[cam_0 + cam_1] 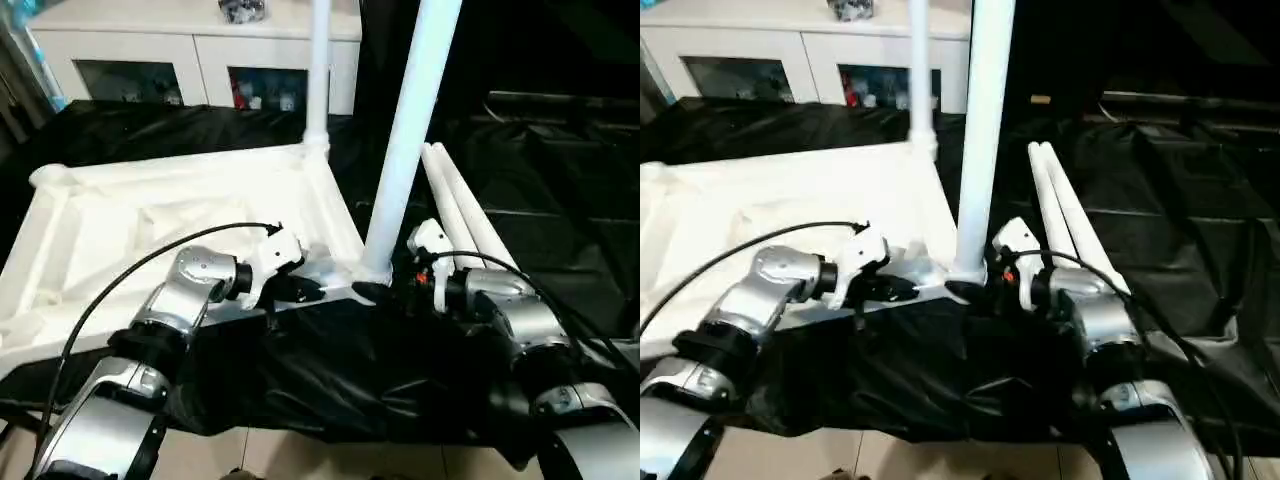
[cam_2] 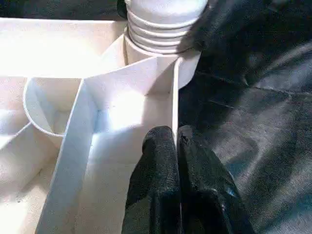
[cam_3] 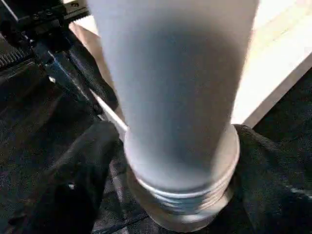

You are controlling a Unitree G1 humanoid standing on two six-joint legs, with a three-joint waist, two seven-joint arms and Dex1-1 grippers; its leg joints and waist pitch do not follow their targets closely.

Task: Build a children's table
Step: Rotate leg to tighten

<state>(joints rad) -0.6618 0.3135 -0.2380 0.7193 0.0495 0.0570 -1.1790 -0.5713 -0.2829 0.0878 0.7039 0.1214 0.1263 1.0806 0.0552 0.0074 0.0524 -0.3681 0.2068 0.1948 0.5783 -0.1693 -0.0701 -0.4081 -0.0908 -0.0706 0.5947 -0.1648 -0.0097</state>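
Pinching the tabletop's (image 1: 150, 215) near rim, the left gripper (image 2: 176, 141) steadies it upside down while the right gripper (image 3: 161, 161) brackets the near-corner leg (image 1: 410, 130), jaws spread, probably for screwing; another leg (image 1: 318, 70) stands beyond, two spares (image 1: 465, 210) alongside

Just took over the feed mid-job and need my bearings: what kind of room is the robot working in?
Probably an indoor home-style or demo room: a white cabinet with glass doors stands behind, pale floor tiles lie below, and the white plastic ribbed tabletop rests on a black sheet.
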